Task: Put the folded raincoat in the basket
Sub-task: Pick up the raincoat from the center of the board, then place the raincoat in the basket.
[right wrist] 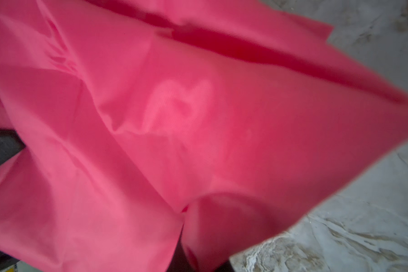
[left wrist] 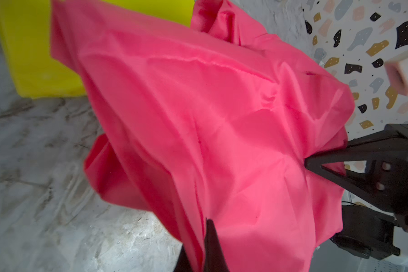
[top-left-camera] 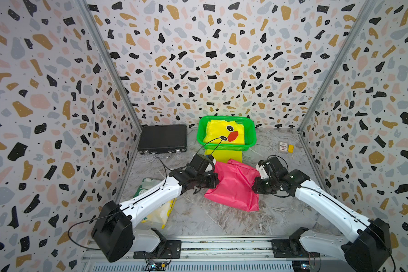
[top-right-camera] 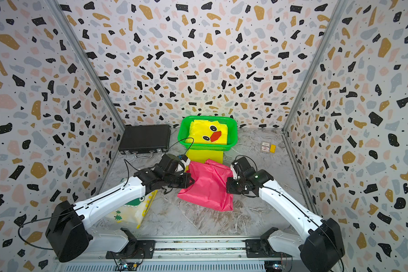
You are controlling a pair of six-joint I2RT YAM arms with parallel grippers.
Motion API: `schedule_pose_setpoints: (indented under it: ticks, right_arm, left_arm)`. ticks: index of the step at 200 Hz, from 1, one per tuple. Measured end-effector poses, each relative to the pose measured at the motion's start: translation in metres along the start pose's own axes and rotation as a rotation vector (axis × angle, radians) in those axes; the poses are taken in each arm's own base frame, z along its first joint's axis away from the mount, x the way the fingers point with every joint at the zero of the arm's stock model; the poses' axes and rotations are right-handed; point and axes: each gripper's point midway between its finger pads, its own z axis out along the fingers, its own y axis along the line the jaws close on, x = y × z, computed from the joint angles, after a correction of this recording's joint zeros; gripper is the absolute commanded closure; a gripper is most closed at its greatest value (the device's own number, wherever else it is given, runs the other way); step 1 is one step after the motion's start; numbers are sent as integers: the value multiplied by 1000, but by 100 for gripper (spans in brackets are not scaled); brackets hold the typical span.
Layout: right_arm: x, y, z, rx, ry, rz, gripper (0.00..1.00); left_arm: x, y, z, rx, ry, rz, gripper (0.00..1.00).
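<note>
Raincoat [top-left-camera: 233,186] is before the basket [top-left-camera: 226,147], case [top-left-camera: 161,139] left of it

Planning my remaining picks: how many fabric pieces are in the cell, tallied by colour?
Pink: 1, the pink raincoat
Yellow: 2, the duck-faced raincoat inside the basket and a plain piece in front of it
Cream: 1, a printed bundle
Total: 4

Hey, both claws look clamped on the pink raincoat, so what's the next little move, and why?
Probably carry it forward together, over the basket. The left claw and right claw each pinch an opposite edge of the pink raincoat, which sits short of the green basket.
</note>
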Motion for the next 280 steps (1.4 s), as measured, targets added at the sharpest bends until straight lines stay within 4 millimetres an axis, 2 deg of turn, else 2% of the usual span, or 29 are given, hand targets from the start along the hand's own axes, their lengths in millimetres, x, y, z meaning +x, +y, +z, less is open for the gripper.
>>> schedule_pose_setpoints:
  ticks: [35, 77, 104, 125, 167, 217, 241, 260, 280]
  right_arm:
    - [-43, 8, -7, -56, -22, -15, 100]
    - [-113, 19, -13, -164, -54, -8, 100]
    - [-143, 28, -6, -193, -66, -63, 100]
    - [-168, 26, 8, -213, -64, -72, 100]
    - [-220, 8, 42, -254, -53, -20, 100]
    - [-290, 0, 45, -323, -144, -39, 100]
    - [-319, -17, 56, -360, -172, -39, 100]
    - [-333, -38, 73, -369, -175, -34, 100]
    - [-335, -58, 93, -365, -151, -4, 100]
  left_arm:
    - [-35, 0, -7, -61, -51, -3, 100]
    - [-91, 21, 1, -79, -90, -80, 100]
    - [-125, 28, -1, -51, -133, -106, 100]
    - [-146, 31, 2, -46, -163, -93, 100]
    - [-186, 46, 24, -22, -180, -116, 100]
    - [-252, 61, 48, 17, -244, -118, 100]
    - [-281, 68, 70, 42, -273, -104, 100]
    - [-291, 79, 93, 43, -276, -105, 100]
    - [-294, 92, 118, 46, -264, -115, 100]
